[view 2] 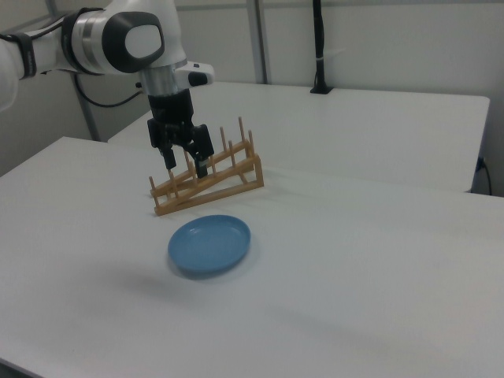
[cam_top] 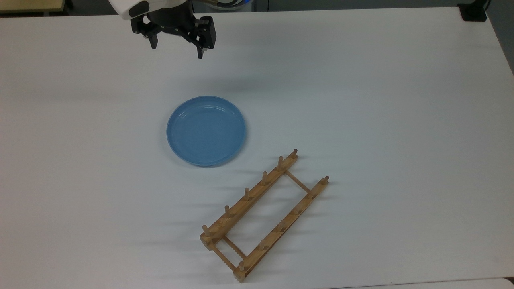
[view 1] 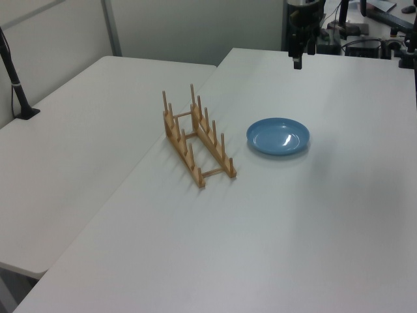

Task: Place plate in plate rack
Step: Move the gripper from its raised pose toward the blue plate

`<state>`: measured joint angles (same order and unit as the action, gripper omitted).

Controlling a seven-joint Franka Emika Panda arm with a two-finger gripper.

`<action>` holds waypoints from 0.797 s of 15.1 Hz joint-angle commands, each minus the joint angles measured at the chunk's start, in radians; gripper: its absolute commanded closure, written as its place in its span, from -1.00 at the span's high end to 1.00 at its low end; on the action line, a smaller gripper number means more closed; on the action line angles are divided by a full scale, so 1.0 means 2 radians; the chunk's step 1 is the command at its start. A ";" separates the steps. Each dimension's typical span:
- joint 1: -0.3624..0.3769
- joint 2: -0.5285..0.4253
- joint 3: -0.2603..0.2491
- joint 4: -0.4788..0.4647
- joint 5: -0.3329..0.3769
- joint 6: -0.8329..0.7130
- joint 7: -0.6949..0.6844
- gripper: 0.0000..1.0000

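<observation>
White table (cam_top: 401,120), plate (cam_top: 206,131) beside plate rack (cam_top: 263,214)

This looks like a robotics lab or test room: a white robot arm (view 2: 102,39) reaches over a plain white desk (cam_top: 361,100), with a second white desk (view 1: 71,130) set against it. Grey partition walls (view 2: 378,39) stand behind, a black pole (view 2: 319,43) rises at the far edge, and cables and equipment (view 1: 365,39) crowd the desk's far corner

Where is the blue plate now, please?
The plate lies flat on the white table, left of centre in the top view, just up and left of the plate rack and apart from it; the open gripper hangs above the table beyond it.
</observation>
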<state>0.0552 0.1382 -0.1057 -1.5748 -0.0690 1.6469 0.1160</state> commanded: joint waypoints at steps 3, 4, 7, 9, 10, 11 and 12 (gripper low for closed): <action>0.000 -0.002 0.002 -0.002 -0.002 0.002 0.003 1.00; 0.000 -0.002 0.002 -0.003 -0.002 0.003 0.003 1.00; 0.000 -0.002 0.003 -0.003 -0.002 0.002 0.004 1.00; 0.000 0.000 0.003 -0.003 -0.002 0.003 0.003 1.00; 0.001 0.004 0.003 -0.003 -0.002 0.003 0.003 1.00; 0.001 0.005 0.003 -0.003 -0.001 0.003 0.000 1.00; 0.001 0.005 0.003 -0.003 -0.001 0.003 -0.007 1.00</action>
<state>0.0547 0.1445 -0.1033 -1.5754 -0.0690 1.6470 0.1160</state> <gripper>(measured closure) 0.000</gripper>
